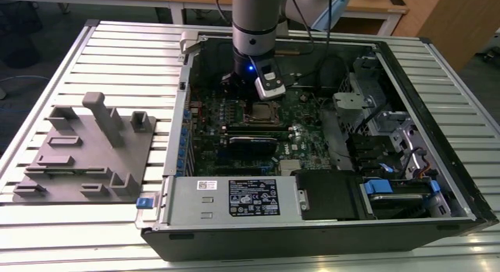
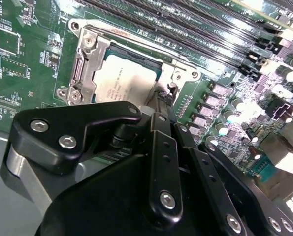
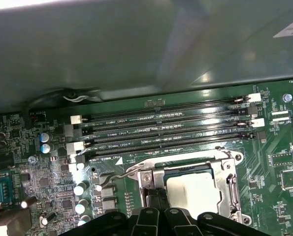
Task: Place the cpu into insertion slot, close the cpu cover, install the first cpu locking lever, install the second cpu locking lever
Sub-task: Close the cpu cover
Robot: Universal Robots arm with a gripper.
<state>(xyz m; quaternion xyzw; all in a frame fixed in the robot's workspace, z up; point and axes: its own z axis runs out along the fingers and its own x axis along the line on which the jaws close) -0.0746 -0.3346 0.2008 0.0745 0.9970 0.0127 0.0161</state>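
Black gripper (image 2: pixel 163 102) linkage is crowding the second wrist view, its fingers pressed together and gripping nothing I can make out. Its tips are hovering at one corner of the insertion slot (image 2: pixel 131 53), just beside the cpu cover (image 2: pixel 84 73). Inside that slot the cpu (image 2: pixel 124 81) is lying flat, framed by the lowered cover (seating looks done). One thin locking lever (image 3: pixel 117 175) is running along the slot's edge, its free end jutting past the corner nearest the fingertips.
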